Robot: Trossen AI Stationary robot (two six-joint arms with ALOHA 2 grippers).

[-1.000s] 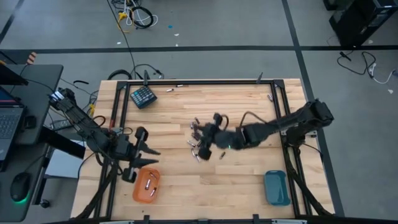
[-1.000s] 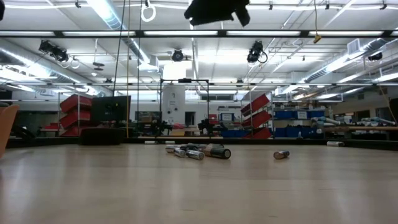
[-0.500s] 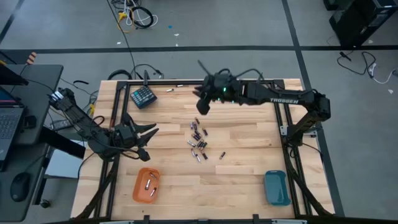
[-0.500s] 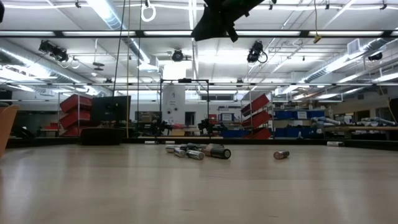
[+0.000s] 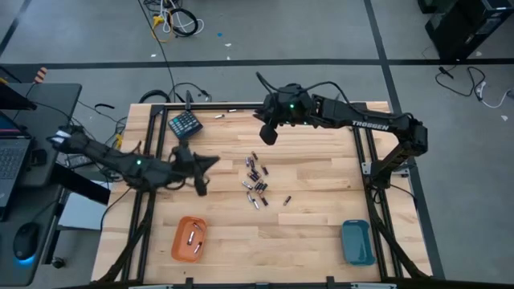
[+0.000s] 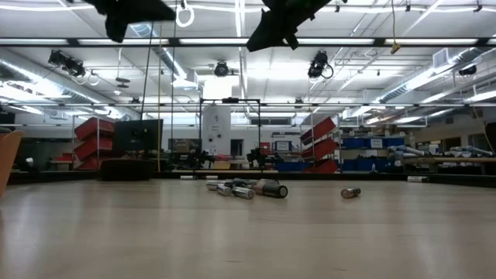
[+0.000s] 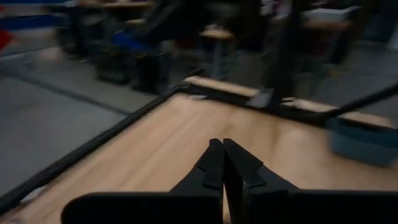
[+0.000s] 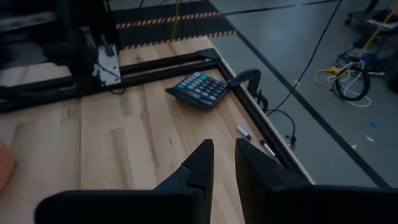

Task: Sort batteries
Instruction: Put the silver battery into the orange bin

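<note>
Wooden desk (image 5: pixel 313 225) with dark frame rails; dark teal calculator (image 5: pixel 185 124) near one far corner; orange tray (image 5: pixel 189 239) and blue tray (image 5: pixel 357 242) along the near edge, well apart. Laptop (image 5: pixel 10 156) and mouse (image 5: pixel 26 238) on a side stand; loose cables (image 5: pixel 175 20) on grey floor.

Even overhead light fell on the table (image 5: pixel 321 209), casting only soft, short shadows. In the low view, bright ceiling strip lights (image 6: pixel 128 15) glared, and the near tabletop looked soft and unfocused. The left wrist view was heavily motion-blurred throughout; the right wrist view stayed fairly sharp.
</note>
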